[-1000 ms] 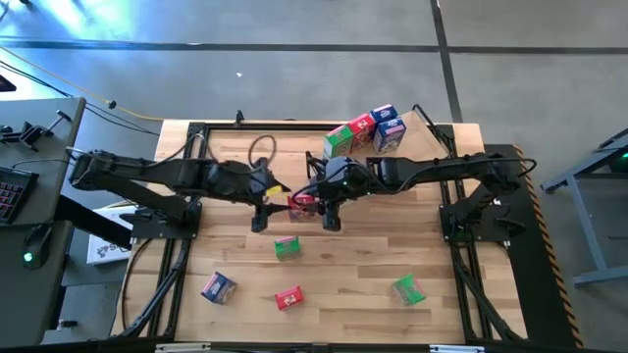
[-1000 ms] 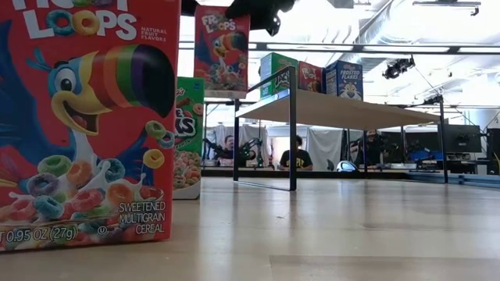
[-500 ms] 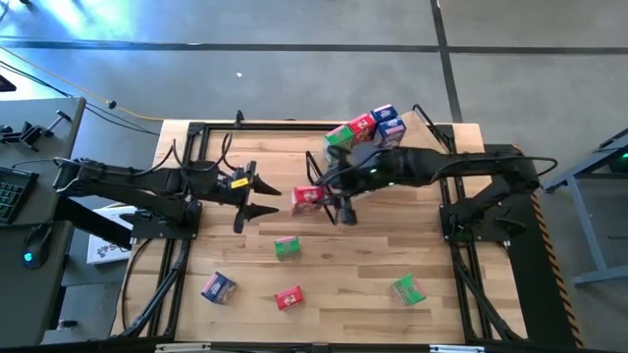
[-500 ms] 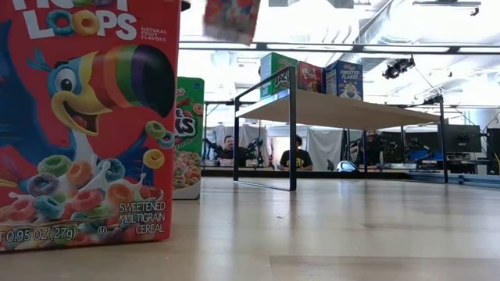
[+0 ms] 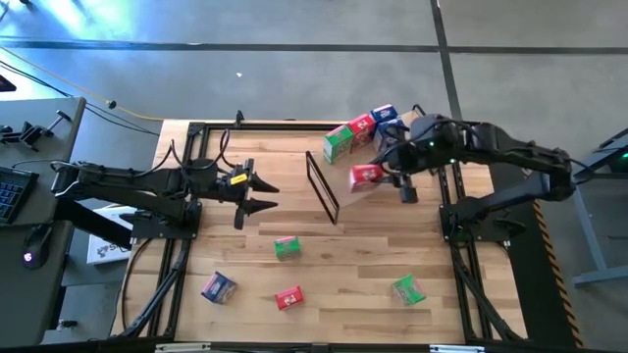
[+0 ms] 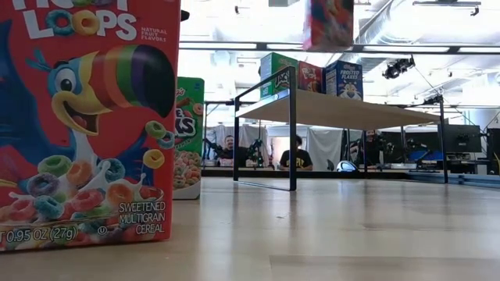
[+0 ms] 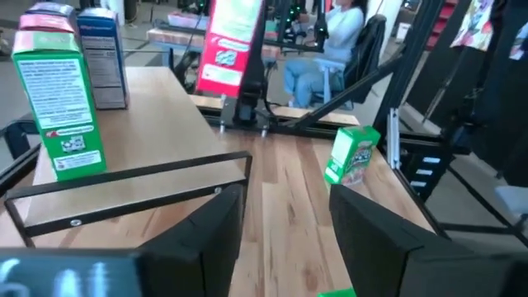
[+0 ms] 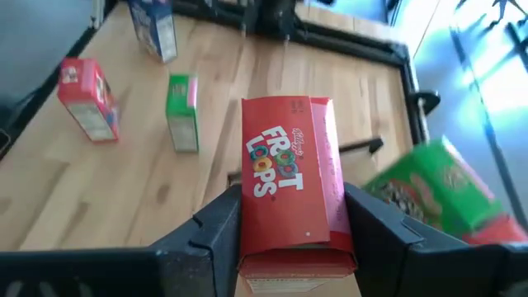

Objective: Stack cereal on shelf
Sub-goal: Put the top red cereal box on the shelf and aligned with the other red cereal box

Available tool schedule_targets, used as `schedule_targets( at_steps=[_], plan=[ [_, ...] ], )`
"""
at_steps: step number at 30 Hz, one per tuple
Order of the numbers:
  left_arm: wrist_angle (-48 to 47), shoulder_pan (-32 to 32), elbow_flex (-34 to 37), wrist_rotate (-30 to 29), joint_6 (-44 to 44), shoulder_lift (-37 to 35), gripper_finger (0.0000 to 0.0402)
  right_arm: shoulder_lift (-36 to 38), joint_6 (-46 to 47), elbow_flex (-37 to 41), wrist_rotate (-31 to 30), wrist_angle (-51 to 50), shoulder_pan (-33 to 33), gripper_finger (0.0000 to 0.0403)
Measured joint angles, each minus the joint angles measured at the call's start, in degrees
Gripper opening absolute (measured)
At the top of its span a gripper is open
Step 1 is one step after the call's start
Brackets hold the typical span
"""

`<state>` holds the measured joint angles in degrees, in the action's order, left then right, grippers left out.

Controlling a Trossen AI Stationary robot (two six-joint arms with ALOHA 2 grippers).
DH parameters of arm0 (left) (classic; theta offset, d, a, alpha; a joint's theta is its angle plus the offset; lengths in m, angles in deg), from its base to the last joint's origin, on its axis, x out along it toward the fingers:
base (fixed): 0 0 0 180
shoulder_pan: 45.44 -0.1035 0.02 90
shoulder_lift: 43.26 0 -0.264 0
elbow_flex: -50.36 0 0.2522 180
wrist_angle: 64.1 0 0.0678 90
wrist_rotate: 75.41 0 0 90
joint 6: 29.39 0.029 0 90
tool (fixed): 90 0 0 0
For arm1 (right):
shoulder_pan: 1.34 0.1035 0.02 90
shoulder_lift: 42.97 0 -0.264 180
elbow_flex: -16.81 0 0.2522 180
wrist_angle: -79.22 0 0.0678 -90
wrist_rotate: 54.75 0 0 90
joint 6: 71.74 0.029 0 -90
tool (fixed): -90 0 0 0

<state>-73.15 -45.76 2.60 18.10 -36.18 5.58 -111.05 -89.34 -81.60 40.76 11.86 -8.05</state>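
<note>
A red cereal box (image 5: 367,176) hangs in the air above the shelf (image 6: 344,111), with my right gripper (image 5: 383,175) shut on it. The shelf's board rests on a black wire frame (image 5: 324,186) and carries a green (image 5: 339,142), a red (image 5: 361,127) and two blue boxes (image 5: 386,116) standing upright. My left gripper (image 5: 260,193) hovers at mid-left, open, with nothing between its fingers (image 7: 206,239). My right gripper pinches the red box between its two fingers, one on each broad face, at the box's upper end. The fingers slant down and forward and lie along the box. The printed front (image 8: 276,161) faces sideways, and the box is lifted clear of table and shelf.
Loose boxes lie on the near half of the table: green (image 5: 287,247), blue (image 5: 218,286), red (image 5: 288,297), green (image 5: 407,288). In the low view a red box (image 6: 86,125) stands close up, with a green one (image 6: 190,136) behind it. People sit beyond the table.
My right gripper has carried the red box up and from the table's middle toward the right, to above the shelf. My left gripper has drawn back from the box toward the table's left edge.
</note>
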Motion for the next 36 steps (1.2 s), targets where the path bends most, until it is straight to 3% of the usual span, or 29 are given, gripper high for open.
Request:
schedule_targets(
  at_steps=[12, 21, 36],
  plan=[
    [-0.04, -0.87, 0.00, 0.47, -0.45, 0.06, 0.0163, 3.71, -5.42, 14.86, 1.69, 7.49, -9.14, 0.0160],
    [-0.09, -0.91, 0.00, 0.47, -0.61, 0.06, 0.0163, 3.40, -7.95, 15.33, 0.08, 8.89, -14.73, 0.0164],
    [0.00, -0.90, -0.02, 0.43, -1.07, 0.06, 0.0163, 1.74, -7.96, 15.33, -6.41, 11.77, -16.26, 0.0222]
  ],
)
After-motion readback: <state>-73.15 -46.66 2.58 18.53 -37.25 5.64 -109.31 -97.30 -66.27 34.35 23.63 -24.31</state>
